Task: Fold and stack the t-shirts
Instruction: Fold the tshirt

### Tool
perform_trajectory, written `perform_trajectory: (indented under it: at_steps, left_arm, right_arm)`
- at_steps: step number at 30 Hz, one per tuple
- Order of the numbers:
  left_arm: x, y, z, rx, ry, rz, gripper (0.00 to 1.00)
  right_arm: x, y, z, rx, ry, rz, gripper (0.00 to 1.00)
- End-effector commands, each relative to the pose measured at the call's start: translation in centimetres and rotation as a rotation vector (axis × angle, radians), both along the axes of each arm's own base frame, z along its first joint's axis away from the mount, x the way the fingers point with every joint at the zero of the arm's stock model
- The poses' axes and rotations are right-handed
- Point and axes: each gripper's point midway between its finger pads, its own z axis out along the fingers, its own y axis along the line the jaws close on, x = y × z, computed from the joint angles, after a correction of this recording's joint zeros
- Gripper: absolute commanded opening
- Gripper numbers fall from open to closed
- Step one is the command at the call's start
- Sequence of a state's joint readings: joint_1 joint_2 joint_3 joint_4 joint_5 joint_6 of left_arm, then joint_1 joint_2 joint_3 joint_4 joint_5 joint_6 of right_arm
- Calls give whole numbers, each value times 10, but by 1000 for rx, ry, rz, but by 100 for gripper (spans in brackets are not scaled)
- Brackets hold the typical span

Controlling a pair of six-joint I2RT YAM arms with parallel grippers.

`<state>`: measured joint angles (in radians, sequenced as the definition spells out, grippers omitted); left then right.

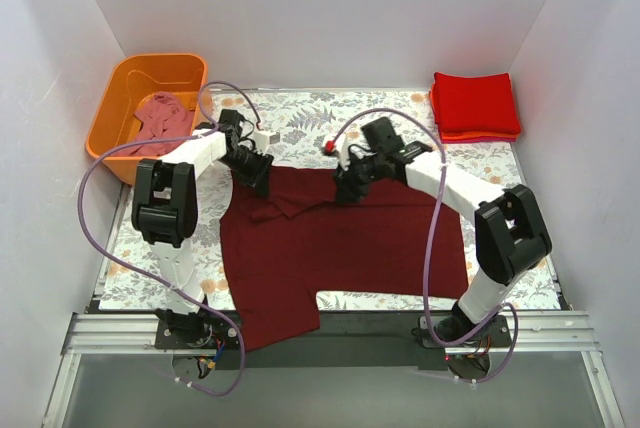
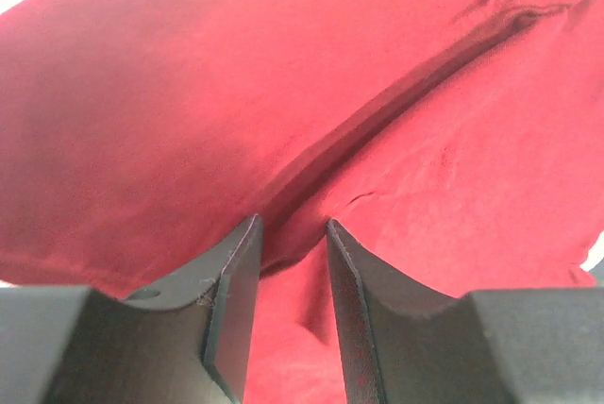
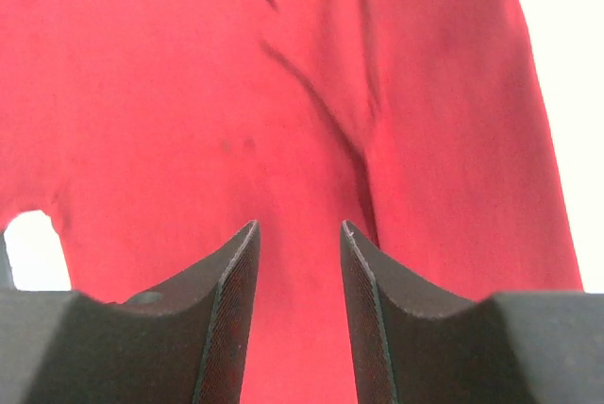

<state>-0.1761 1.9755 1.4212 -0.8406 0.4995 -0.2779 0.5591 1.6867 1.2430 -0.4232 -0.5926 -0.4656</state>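
Note:
A dark maroon t-shirt (image 1: 340, 238) lies spread on the table, its lower left part hanging over the near edge. My left gripper (image 1: 254, 170) is at the shirt's far left corner, part open at a raised fold of it (image 2: 293, 262). My right gripper (image 1: 349, 184) is at the shirt's far edge near the middle, its jaws part open above the cloth (image 3: 297, 310). Creases run near both grippers. A stack of folded bright red t-shirts (image 1: 476, 105) sits at the far right corner. A dusty pink t-shirt (image 1: 163, 120) lies crumpled in the tub.
An orange plastic tub (image 1: 131, 78) stands at the far left corner, beside my left arm. The table has a floral cover (image 1: 300, 113). White walls close in the left, right and back sides.

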Motion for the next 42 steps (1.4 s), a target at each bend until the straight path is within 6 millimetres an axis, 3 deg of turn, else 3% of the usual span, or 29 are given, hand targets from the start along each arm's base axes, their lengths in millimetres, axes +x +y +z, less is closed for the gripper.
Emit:
perform_trajectory:
  at_steps: [1, 5, 6, 9, 12, 16, 25, 33, 40, 42]
  left_arm:
    - [8, 3, 27, -63, -22, 27, 33]
    - [4, 20, 35, -47, -24, 59, 33]
    - [1, 23, 34, -46, -19, 64, 34]
    - [-5, 28, 31, -36, -9, 75, 34]
    - [-6, 30, 29, -36, -8, 84, 34]
    - [-9, 32, 24, -32, 1, 88, 34]
    - [-10, 40, 17, 0, 2, 97, 34]
    - [-15, 46, 13, 13, 8, 96, 35]
    - [-18, 45, 18, 3, 2, 73, 23]
    - [-17, 44, 21, -4, -5, 69, 19]
  right_arm:
    - [-1, 52, 12, 48, -185, 60, 47]
    - [-5, 88, 8, 15, -289, 112, 47]
    - [-6, 95, -4, -9, -284, 123, 47]
    - [-9, 117, -16, -39, -304, 149, 48]
    - [-9, 130, -32, -68, -295, 153, 48]
    - [-6, 149, -37, -65, -291, 155, 49]
    - [-2, 155, -65, -102, -255, 149, 48]
    - [-5, 146, -82, -149, -238, 159, 46]
    - [-4, 149, -63, -125, -261, 161, 24]
    - [-3, 149, -56, -121, -271, 162, 12]
